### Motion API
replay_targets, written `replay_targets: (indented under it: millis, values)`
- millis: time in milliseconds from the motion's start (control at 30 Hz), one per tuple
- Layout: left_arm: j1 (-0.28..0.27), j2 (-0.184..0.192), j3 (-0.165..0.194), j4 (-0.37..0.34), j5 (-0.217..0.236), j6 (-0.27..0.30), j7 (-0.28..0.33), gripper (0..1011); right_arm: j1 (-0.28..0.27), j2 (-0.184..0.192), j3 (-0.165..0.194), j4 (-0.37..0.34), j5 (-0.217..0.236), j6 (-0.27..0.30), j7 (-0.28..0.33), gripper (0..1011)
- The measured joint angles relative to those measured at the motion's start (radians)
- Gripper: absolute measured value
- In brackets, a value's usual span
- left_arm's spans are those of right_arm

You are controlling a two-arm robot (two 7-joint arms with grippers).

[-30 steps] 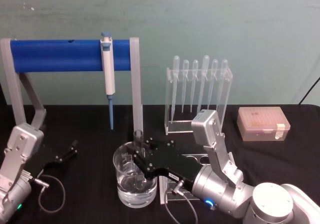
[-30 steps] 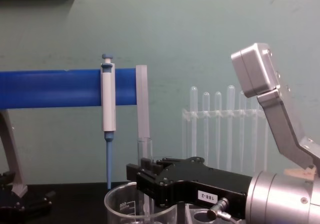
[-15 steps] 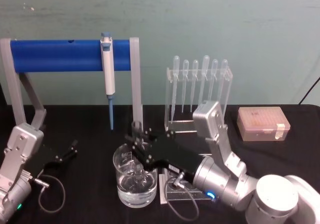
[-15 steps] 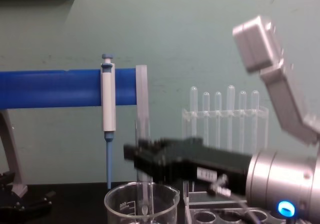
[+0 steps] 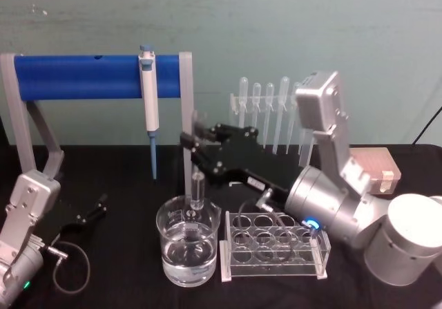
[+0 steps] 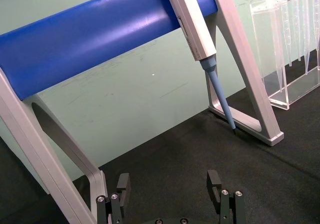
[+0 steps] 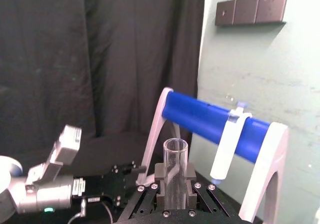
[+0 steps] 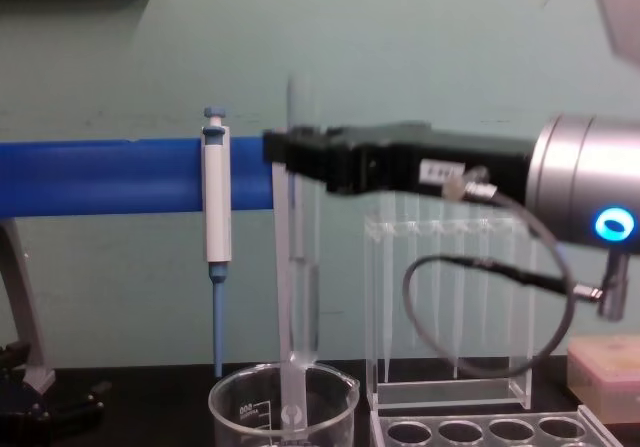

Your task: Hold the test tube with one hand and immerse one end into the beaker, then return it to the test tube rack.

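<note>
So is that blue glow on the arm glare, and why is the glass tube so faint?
Chest view: the blue light glows with its own halo, likely a lamp, not glare; the test tube is see-through, showing as pale edges against the green wall. Right wrist view: held in the right gripper, it stands out against the dark curtain.

Black right gripper [image 5: 197, 140] with small screws [image 7: 141, 188] and a white number label [image 8: 440, 172], on a silver cylindrical right arm [image 5: 328, 200] with a glowing blue ring light [image 8: 613, 224] and a looping black cable [image 8: 500, 269], at centre right; at lower left, a boxy silver left arm [image 5: 24, 205] with a green light [image 5: 26, 283], grey cable [image 5: 88, 264] and black left gripper [image 5: 92, 210].
</note>
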Motion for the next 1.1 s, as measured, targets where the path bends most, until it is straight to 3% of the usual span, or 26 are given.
replay_targets:
  millis: [267, 533, 767, 1100]
  values:
    - [0.0, 0.0, 0.0, 0.0, 0.0, 0.0, 0.0, 1000, -0.031, 0.055, 0.046, -0.08, 0.035, 0.03, -0.042, 224]
    - [0.0, 0.0, 0.0, 0.0, 0.0, 0.0, 0.0, 1000, -0.119, 0.126, 0.116, -0.149, 0.031, 0.036, -0.103, 224]
    - [0.0, 0.0, 0.0, 0.0, 0.0, 0.0, 0.0, 1000, -0.172, 0.137, 0.142, -0.15, 0.025, 0.022, -0.121, 224]
    - [0.0, 0.0, 0.0, 0.0, 0.0, 0.0, 0.0, 1000, -0.201, 0.121, 0.145, -0.135, 0.007, 0.012, -0.128, 224]
